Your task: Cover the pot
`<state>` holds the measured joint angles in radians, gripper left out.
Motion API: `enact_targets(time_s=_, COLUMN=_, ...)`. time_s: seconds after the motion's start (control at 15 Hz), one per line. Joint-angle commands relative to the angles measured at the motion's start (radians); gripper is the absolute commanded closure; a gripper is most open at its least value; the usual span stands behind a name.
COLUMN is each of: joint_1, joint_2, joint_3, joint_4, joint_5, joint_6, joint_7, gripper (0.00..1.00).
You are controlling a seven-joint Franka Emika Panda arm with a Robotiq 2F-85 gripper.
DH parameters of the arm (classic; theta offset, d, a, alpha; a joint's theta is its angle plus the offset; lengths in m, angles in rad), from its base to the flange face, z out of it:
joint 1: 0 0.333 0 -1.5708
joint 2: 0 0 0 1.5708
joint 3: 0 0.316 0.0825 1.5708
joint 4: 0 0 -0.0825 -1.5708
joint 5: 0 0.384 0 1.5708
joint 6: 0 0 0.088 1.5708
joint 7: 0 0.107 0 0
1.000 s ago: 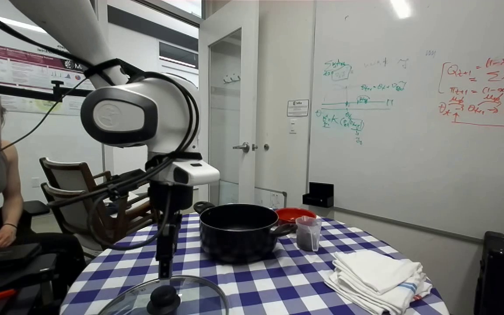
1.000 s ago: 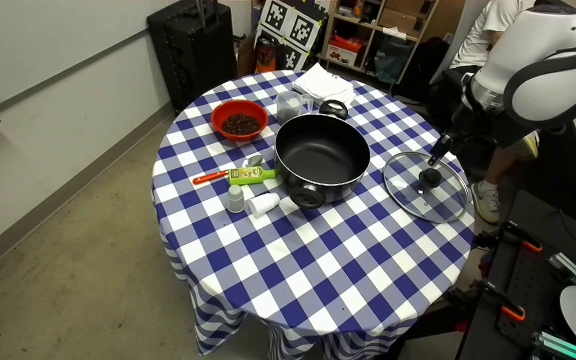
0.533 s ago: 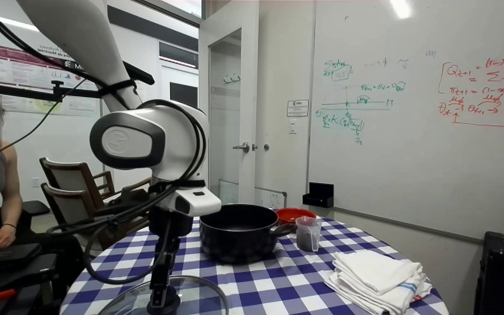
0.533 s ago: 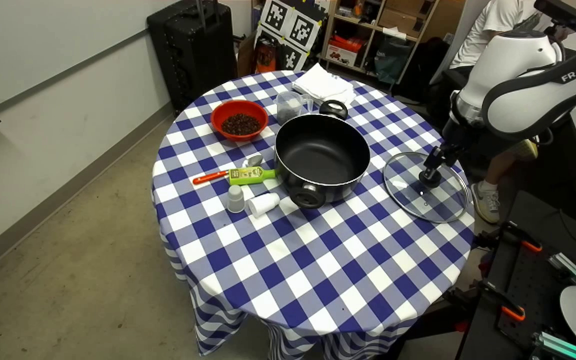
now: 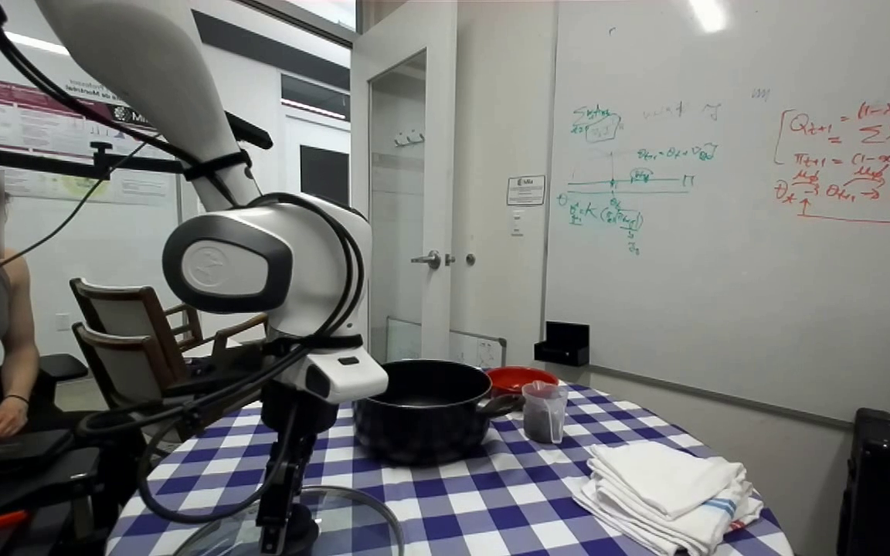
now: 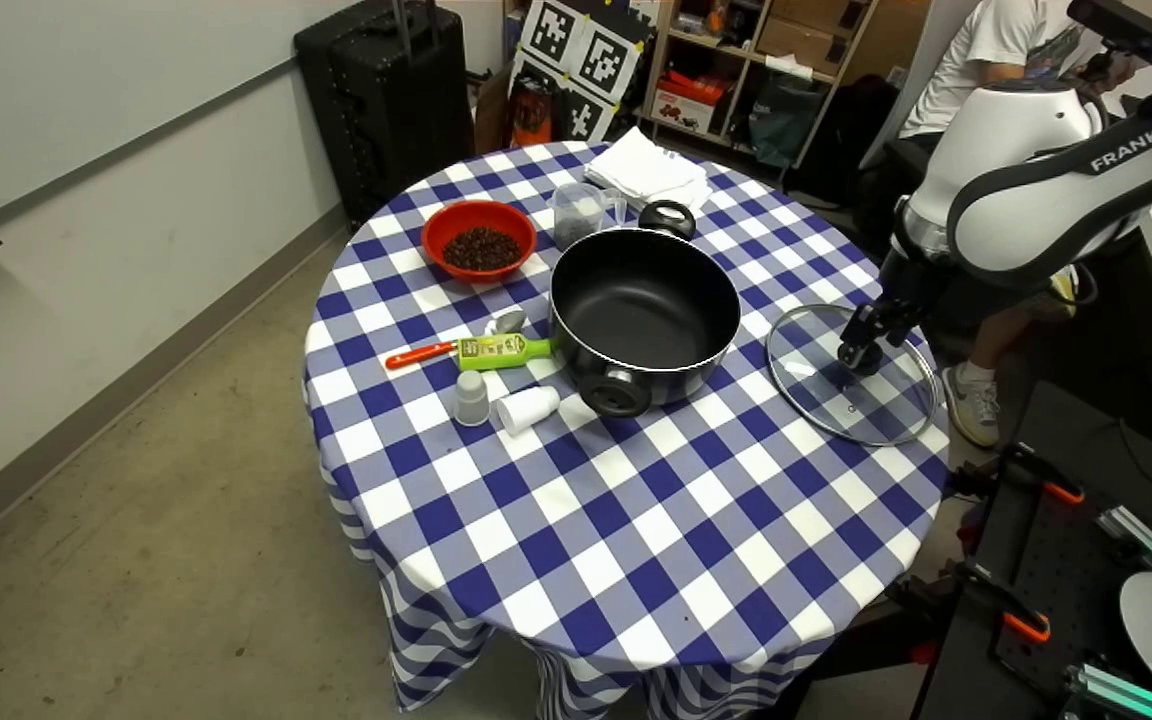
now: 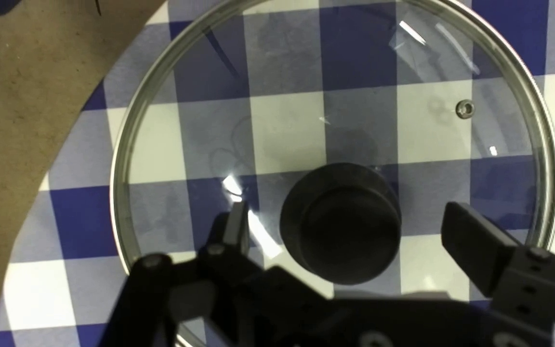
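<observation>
Pot (image 6: 646, 310) on checked tablecloth (image 6: 626, 520), scribbled whiteboard (image 5: 746, 185), glazed door (image 5: 406, 201)

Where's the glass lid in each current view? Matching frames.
In an exterior view: glass lid, bottom edge, left of centre, cut off.
In an exterior view: glass lid, right of the pot.
Wrist view: glass lid, filling most of the picture.
Shared landmark: black knob, in all three.

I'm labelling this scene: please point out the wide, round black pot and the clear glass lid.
Wide black pot (image 6: 646, 320), in an exterior view: its inner floor.
Clear glass lid (image 7: 328, 135), in the wrist view: its pane.
</observation>
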<state>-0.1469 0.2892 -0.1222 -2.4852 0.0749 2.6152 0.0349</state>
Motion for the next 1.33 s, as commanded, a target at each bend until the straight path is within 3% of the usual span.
enact_targets(time_s=0.0, joint_1=-0.013, joint_2=0.012, joint_3=0.027, joint_4=0.014, joint_5=0.055, joint_6=0.004, joint_7=-0.033, gripper=0.00)
enact_targets(time_s=0.07, joint_1=-0.018, joint_2=0.010, joint_3=0.036, joint_4=0.014, joint_5=0.074, joint_6=0.005, joint_7=-0.048, gripper=0.01)
enact_targets(time_s=0.13, joint_1=-0.018, joint_2=0.010, joint_3=0.040, joint_4=0.015, joint_5=0.085, joint_6=0.005, joint_7=-0.054, gripper=0.09)
enact_targets(time_s=0.2, joint_1=-0.018, joint_2=0.010, joint_3=0.044, joint_4=0.016, joint_5=0.095, joint_6=0.005, joint_7=-0.059, gripper=0.26)
enact_targets(time_s=0.67, joint_1=-0.025, joint_2=0.013, joint_3=0.038, joint_4=0.019, joint_5=0.098, joint_6=0.003, joint_7=-0.062, gripper=0.75)
enact_targets(time_s=1.0, joint_1=-0.001, joint_2=-0.035, joint_3=-0.002, joint_4=-0.005, joint_5=0.024, joint_6=0.000, joint_7=-0.012, gripper=0.75)
enact_targets(time_s=1.27, joint_1=-0.025, joint_2=-0.220, joint_3=-0.076, joint_4=-0.070, joint_5=-0.057, joint_6=-0.038, joint_7=-0.008, gripper=0.75)
